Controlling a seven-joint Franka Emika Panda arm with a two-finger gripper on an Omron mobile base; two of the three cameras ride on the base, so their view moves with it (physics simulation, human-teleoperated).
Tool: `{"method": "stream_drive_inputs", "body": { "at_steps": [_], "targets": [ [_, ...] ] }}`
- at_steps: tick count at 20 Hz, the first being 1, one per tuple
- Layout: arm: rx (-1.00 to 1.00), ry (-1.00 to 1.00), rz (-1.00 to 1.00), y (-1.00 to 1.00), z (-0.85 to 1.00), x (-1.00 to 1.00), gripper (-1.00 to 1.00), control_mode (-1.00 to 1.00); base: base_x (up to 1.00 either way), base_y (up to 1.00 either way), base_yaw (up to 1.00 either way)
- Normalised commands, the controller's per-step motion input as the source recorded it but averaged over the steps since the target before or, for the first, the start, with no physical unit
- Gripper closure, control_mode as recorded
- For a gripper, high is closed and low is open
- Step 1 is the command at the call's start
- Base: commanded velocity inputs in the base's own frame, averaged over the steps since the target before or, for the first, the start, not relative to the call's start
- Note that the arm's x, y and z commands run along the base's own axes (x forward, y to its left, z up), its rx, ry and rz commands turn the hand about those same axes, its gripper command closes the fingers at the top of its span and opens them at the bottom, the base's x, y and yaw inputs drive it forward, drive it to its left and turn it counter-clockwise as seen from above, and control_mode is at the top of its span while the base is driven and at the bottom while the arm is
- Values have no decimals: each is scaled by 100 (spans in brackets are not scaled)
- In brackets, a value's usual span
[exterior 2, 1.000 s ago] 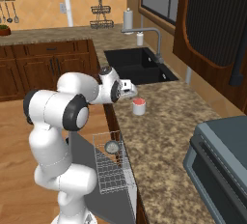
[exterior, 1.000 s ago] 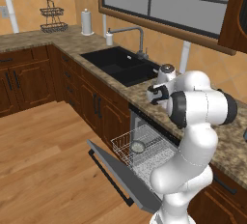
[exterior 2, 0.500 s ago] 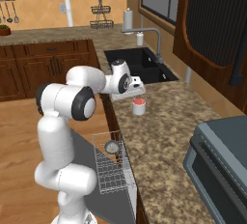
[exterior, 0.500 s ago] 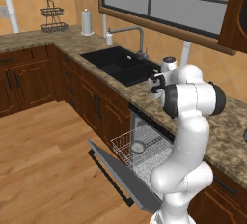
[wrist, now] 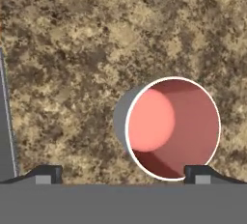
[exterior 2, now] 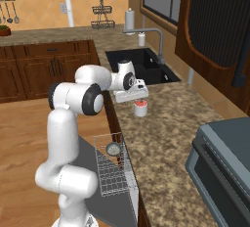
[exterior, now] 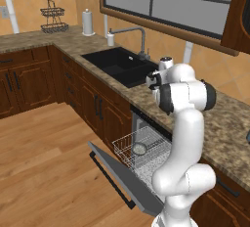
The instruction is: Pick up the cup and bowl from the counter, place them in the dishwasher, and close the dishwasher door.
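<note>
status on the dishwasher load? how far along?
Done: the bowl already sits in the dishwasher rack, door dropped open.
In hand: nothing is gripped. The open gripper hangs above the cup, which stands upright on the counter; in the hand view the cup lies off-centre toward one fingertip.
Left: grasp the cup, rack it, close the door.

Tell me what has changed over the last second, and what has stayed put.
The arm swung toward the counter, carrying the open gripper to just above the cup. Nothing was gripped or let go. The cup stayed upright on the counter, the bowl stayed in the dishwasher rack, and the dishwasher door stayed down.
</note>
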Motion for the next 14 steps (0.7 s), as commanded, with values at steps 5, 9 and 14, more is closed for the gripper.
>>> {"method": "stream_drive_inputs", "body": {
  "at_steps": [5,9,14],
  "targets": [
    [0,7,5,0,-25,35,-100,-100,0,0,0],
    [0,3,6,-4,-14,46,-100,-100,0,0,0],
    [0,7,5,-6,-23,3,-100,-100,0,0,0]
  ]
}}
